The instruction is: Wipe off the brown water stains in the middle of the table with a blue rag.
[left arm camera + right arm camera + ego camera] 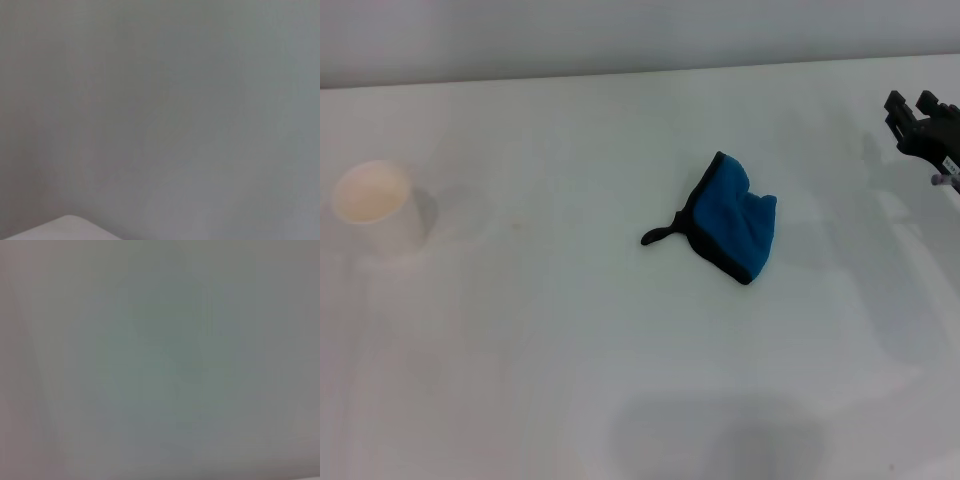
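The blue rag [737, 222] lies crumpled on the white table [620, 380] a little right of the middle, its black loop tail pointing left. Nothing holds it. My right gripper [912, 102] is at the far right edge of the head view, above the table and well apart from the rag; its two black fingertips stand apart with nothing between them. Of the brown water stains I see only a faint tan speck [517, 225] left of the rag. My left gripper is out of view. Both wrist views show mostly blank grey surface, the left one also a white corner at its bottom left.
A white cup [378, 208] with a cream inside stands upright at the far left of the table. The table's back edge [620, 72] meets a grey wall.
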Tool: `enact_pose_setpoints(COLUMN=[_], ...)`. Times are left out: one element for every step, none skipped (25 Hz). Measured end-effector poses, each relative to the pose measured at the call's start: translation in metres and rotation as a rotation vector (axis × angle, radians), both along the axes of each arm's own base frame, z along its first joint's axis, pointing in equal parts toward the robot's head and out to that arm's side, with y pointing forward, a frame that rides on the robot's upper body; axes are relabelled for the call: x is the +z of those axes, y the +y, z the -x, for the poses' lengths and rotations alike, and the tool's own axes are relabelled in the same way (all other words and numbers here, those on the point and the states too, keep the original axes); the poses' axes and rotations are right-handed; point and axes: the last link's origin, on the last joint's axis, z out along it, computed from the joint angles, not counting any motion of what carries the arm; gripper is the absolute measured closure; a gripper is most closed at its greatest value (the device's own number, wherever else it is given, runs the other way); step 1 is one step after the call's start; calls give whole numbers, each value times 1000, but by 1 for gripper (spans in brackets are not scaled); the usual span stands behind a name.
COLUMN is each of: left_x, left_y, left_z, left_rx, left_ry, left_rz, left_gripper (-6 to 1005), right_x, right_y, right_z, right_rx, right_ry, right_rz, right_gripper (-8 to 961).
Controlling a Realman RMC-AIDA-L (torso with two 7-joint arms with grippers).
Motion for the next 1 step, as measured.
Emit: enact_pose_setpoints(left_x=[1], left_y=[1], left_z=[1], left_rx=[4], left_ry=[3], left_rz=[2], left_gripper=[123], right_x=[0], right_y=[-1], right_z=[-1], right_rx=[-3], right_ry=[3], right_rz=[-4], right_gripper=[500])
